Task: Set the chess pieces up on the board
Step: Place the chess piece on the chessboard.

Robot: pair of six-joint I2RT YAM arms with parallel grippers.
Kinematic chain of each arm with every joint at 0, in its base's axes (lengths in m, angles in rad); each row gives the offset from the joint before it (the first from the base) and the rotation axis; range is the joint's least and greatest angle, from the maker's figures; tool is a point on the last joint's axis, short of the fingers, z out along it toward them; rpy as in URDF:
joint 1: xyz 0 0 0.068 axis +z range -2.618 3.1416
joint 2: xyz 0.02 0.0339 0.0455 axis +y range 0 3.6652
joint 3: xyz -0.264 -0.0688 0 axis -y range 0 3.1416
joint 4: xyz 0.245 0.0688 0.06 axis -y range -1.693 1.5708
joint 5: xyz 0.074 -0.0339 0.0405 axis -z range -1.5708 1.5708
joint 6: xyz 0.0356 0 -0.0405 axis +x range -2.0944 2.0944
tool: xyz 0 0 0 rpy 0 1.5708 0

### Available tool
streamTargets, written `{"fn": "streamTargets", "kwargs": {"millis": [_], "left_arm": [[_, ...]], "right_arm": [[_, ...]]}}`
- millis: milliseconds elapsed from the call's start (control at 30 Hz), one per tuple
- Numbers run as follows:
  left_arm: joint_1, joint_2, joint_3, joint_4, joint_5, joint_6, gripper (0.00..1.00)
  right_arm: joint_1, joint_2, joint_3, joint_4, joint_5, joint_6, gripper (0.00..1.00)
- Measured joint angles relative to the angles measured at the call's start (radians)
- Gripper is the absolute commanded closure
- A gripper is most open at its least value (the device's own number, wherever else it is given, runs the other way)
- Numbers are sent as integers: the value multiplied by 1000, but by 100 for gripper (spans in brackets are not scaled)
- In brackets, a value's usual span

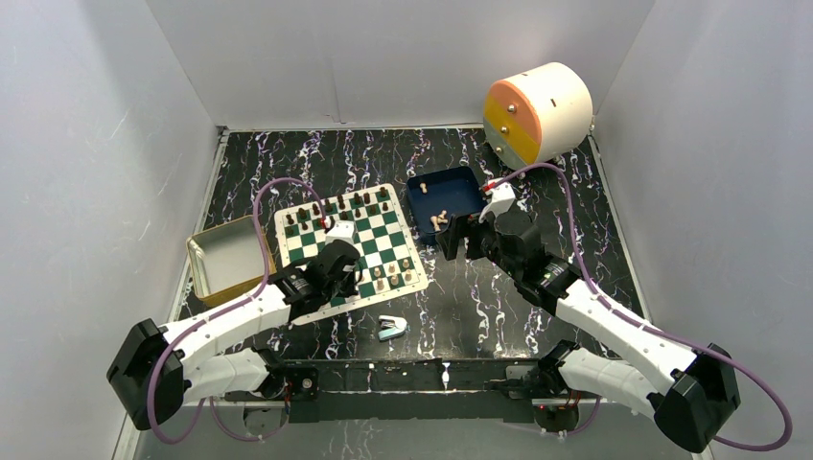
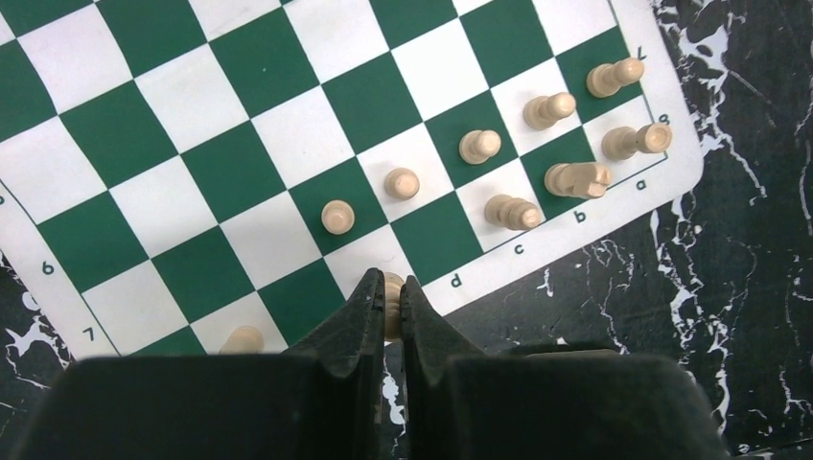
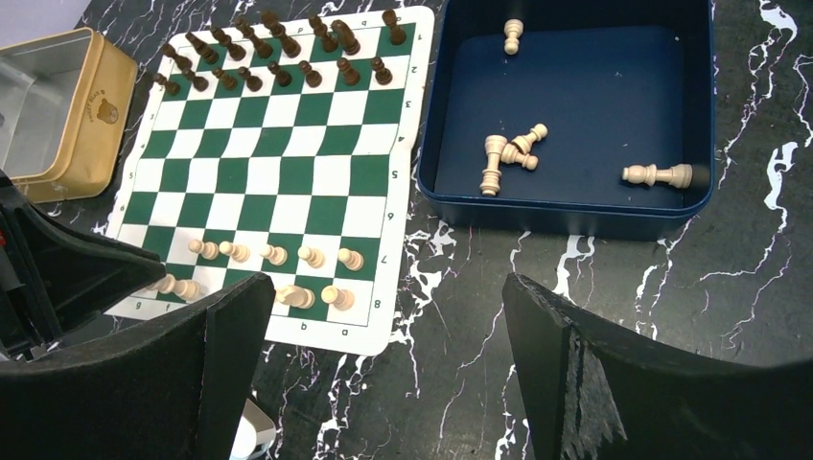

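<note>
Over board (image 2: 240, 144), left claw (image 2: 387, 282) down (pinching piece (image 2: 392, 305))

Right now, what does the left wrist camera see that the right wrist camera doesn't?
Only the left wrist view: the letter d at the chessboard edge. Only the right wrist view: the blue tray with loose tan pieces lying in it, the dark chess pieces on the far rows, the gold tin, and the open right pincer. Both: the left pincer shut on a tan chess piece, the green-and-white chessboard and the standing tan pieces lined up on it.
</note>
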State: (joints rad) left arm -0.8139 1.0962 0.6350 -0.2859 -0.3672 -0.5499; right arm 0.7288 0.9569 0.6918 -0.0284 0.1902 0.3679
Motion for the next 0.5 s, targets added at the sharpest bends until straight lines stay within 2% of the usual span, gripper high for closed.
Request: {"fn": "streamTargets", "kwargs": {"millis": [500], "left_arm": [[0, -13, -44, 58, -6, 34, 100]], "right_arm": [[0, 10, 0, 0, 13, 11, 1]]}}
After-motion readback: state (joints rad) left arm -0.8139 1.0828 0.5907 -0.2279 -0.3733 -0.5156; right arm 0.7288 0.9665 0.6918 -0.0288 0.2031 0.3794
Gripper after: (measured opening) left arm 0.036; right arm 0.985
